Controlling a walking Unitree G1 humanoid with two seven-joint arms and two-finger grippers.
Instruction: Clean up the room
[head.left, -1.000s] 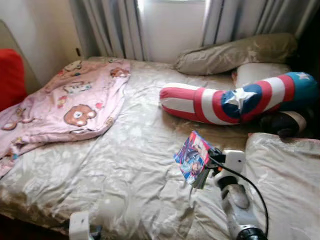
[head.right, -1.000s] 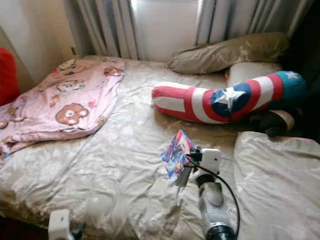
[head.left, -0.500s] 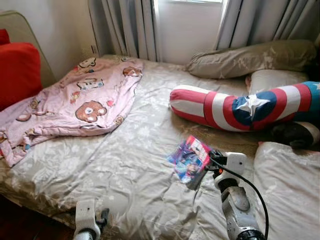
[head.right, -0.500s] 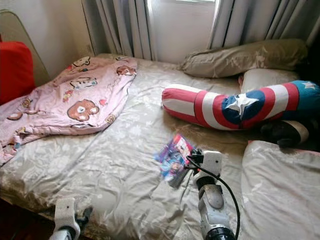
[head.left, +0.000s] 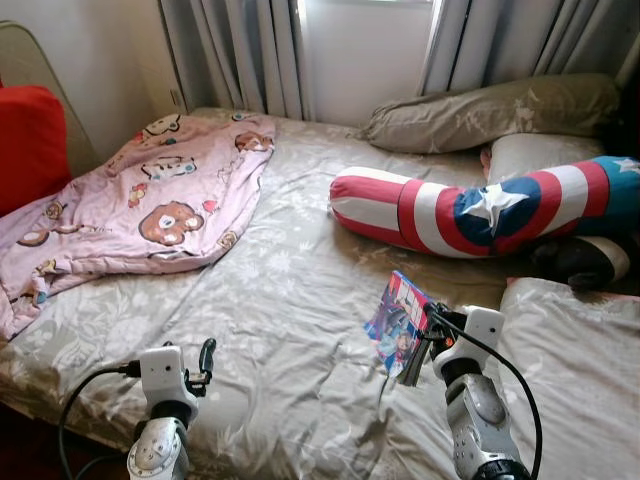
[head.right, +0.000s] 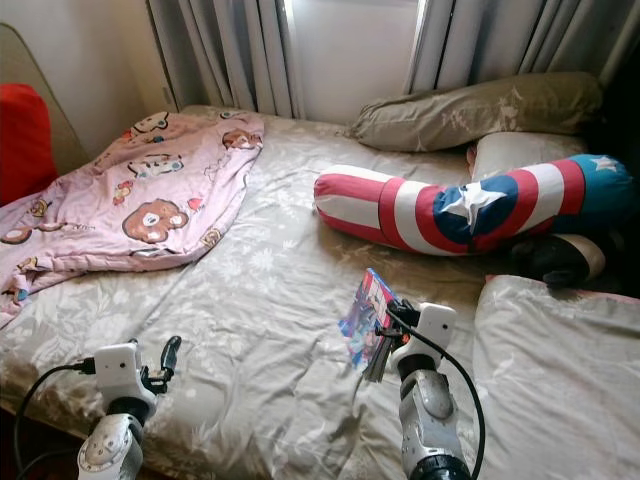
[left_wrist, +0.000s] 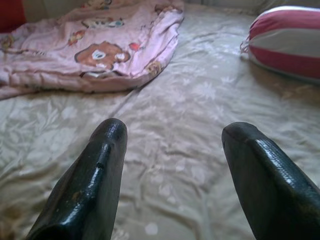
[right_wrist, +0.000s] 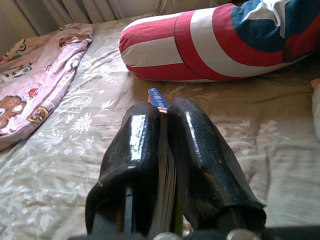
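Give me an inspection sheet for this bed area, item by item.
Surface: bed with a wrinkled beige floral sheet.
Job's things: colourful book held upright above the sheet.
Clutter: pink bear blanket rumpled on the robot's left; striped star bolster; beige pillow.
Grippers: right gripper shut on the book; left gripper open, hovering over the sheet.
Cables: black cable along the right arm, another at the left wrist.
Surroundings: grey curtains, red cushion.

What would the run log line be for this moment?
right tool: shut on book | left tool: open, above bed | book: lifted
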